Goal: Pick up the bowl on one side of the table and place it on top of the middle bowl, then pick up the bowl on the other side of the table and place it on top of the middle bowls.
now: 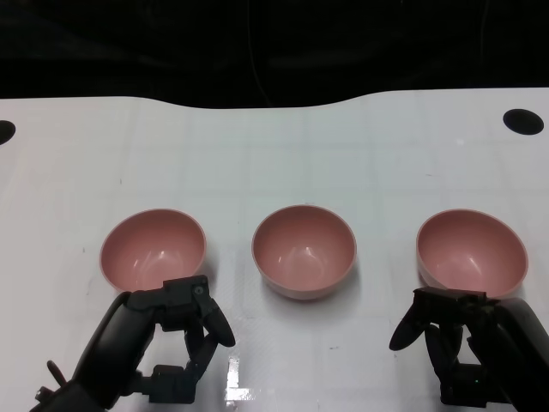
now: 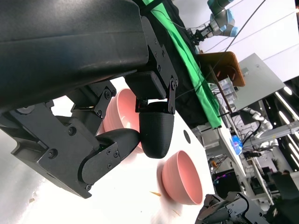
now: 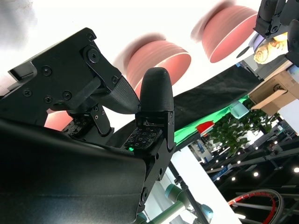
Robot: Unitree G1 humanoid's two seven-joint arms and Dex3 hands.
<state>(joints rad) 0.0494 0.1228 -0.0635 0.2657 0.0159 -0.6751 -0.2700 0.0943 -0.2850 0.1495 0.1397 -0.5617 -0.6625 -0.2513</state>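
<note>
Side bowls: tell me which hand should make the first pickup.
Either; barely a difference. The left hand sits just in front of the left bowl, the right hand just in front of the right bowl. Both hold nothing.

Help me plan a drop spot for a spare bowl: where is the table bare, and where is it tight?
Bare: the wide white strip of table behind the three pink bowls, and the near patch between the left hand and right hand. Tight: the gaps flanking the middle bowl, beside the left bowl and right bowl.

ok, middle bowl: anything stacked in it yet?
Empty. The middle bowl sits upright with its bare pink inside showing; the left bowl and right bowl are on the table beside it.
</note>
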